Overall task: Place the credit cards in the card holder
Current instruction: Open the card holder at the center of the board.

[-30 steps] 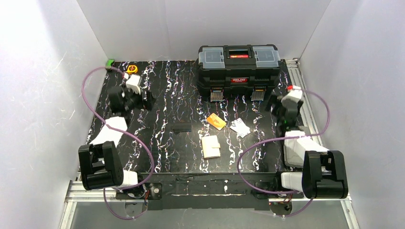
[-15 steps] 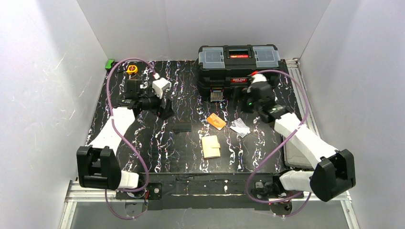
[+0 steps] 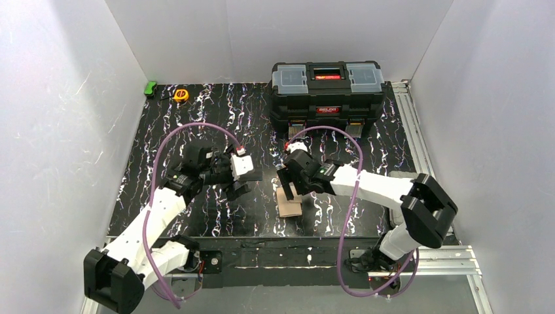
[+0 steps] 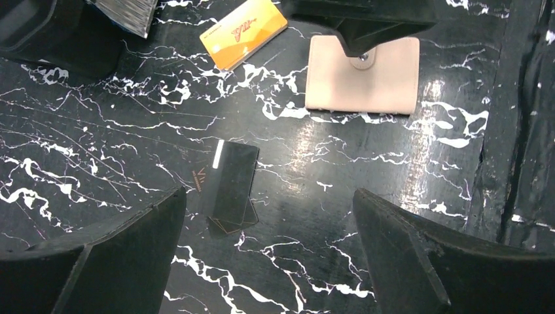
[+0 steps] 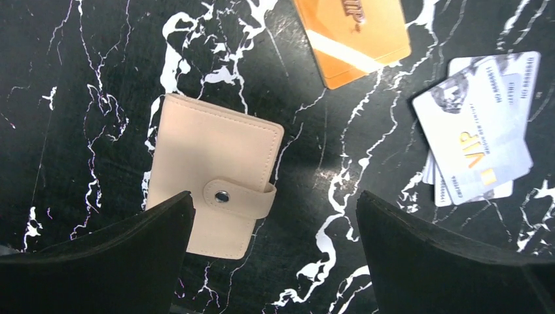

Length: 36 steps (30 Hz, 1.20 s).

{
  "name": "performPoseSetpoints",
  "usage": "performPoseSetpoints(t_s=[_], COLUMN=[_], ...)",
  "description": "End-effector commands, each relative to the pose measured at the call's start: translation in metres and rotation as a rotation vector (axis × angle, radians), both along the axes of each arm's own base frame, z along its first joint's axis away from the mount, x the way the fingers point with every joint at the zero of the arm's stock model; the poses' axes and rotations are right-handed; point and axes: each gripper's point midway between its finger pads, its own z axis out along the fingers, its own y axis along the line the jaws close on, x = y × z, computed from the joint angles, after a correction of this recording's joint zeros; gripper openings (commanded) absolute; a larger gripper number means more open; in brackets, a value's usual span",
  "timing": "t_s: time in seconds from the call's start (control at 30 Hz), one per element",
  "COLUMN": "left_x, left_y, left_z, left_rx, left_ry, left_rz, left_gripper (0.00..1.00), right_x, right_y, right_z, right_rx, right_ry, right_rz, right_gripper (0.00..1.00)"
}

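The left gripper (image 3: 239, 178) (image 4: 269, 196) hangs wide open over the black marbled table (image 3: 216, 131), holding nothing. The black card (image 4: 230, 180) lies flat below it, between the fingers and nearer one of them. A thin outlined edge shows under that card; whether it is a second card cannot be told. The right gripper (image 3: 288, 186) (image 5: 275, 196) is just as wide open and empty. Right beneath it is the card holder (image 3: 288, 208) (image 4: 386, 85) (image 5: 209, 176), folded shut with its snap tab fastened, so its inside is hidden. In the top view the gripper covers its far end. Just beyond the right gripper lies the single orange card (image 4: 243, 33) (image 5: 353, 36), cut off by the edge of both wrist views. To its right is a fanned stack of pale cards (image 5: 478, 150), at least two, the exact count unclear. Well beyond both grippers one black toolbox (image 3: 327, 98) stands closed; what its clear lid bins hold cannot be made out.
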Motion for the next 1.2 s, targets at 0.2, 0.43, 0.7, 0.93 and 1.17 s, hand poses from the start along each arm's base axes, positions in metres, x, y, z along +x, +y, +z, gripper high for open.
performPoseSetpoints(t_s=[0.2, 0.43, 0.7, 0.93, 1.17], left_x=[-0.026, -0.032, -0.047, -0.042, -0.043], left_y=[-0.007, -0.012, -0.020, -0.040, -0.056], left_z=[-0.019, -0.039, -0.065, -0.085, -0.107], left_rx=[0.013, 0.038, 0.035, 0.024, 0.010], left_ry=[-0.257, -0.329, -0.462, -0.545, -0.645], left_rz=[-0.181, -0.262, -0.424, -0.550, -0.702], left_gripper=[0.99, 1.00, 1.00, 0.94, 0.91], right_x=[-0.009, -0.015, -0.022, -0.024, -0.031], right_y=[0.033, 0.039, 0.039, 0.036, 0.037], right_z=[-0.018, -0.037, -0.055, -0.057, -0.058], right_rx=[0.122, 0.115, 0.110, 0.143, 0.243], right_ry=[0.051, 0.116, 0.157, 0.169, 0.250], right_rz=[0.108, 0.101, 0.112, 0.128, 0.172], right_gripper=[0.93, 0.84, 0.68, 0.38, 0.28])
